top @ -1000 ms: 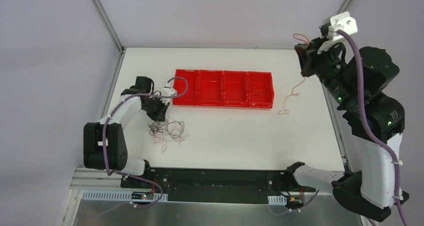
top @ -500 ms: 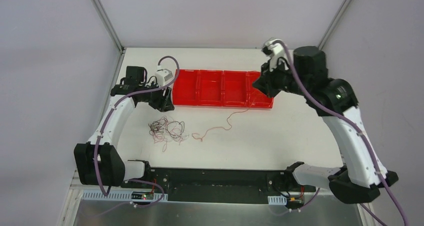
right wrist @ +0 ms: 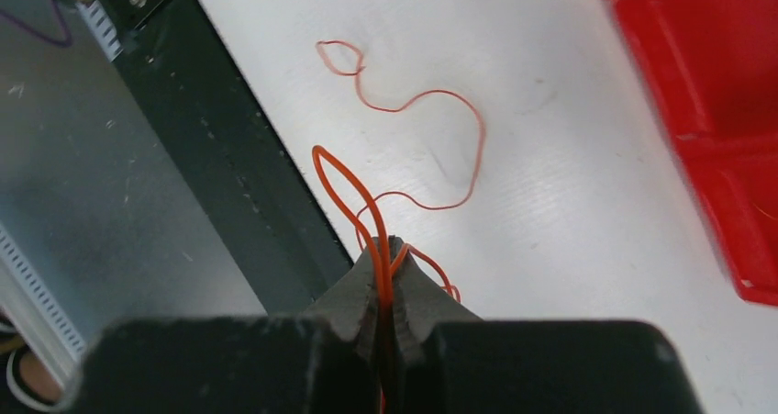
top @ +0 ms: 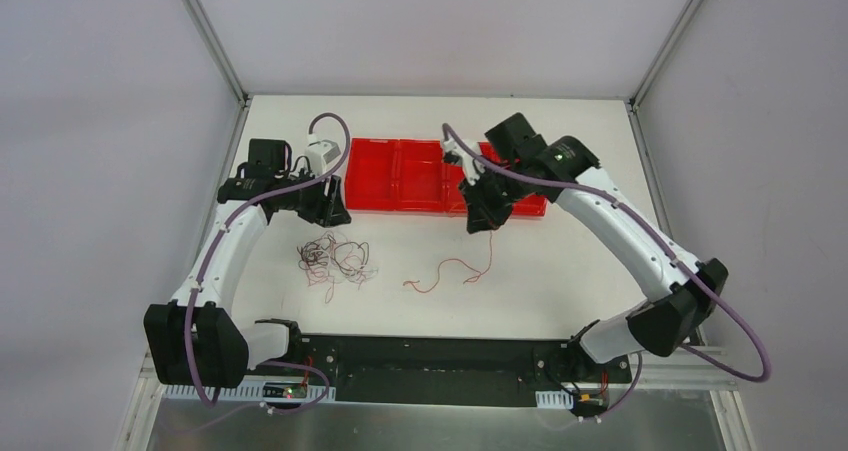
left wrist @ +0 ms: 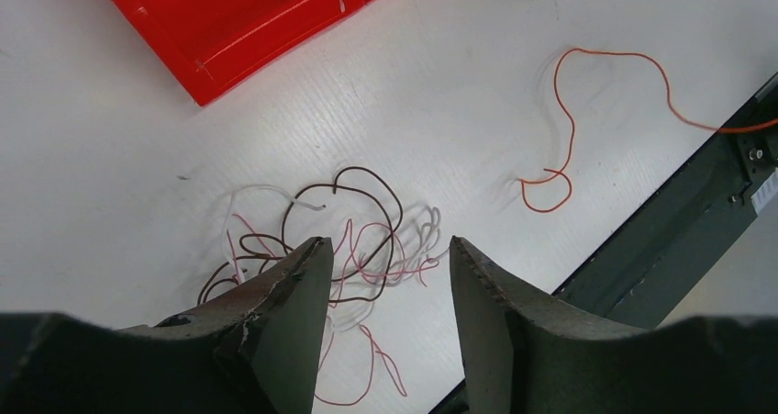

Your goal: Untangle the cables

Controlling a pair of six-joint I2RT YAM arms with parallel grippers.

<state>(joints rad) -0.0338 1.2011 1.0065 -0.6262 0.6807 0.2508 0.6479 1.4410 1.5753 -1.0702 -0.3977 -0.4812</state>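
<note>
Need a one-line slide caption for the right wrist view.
Right pincer shut on a red wire trailing in loops over the white table, red tray alongside.

The red tray (top: 420, 176) blocks the far side; bare table (top: 570, 281) lies open right of the orange wire (top: 452, 269) (a narrow strip parts it from the cable tangle (top: 335, 256)).

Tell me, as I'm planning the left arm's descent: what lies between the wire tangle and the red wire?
Nothing but bare white table; the left wrist view shows the tangle and the red wire lying clearly apart.
</note>
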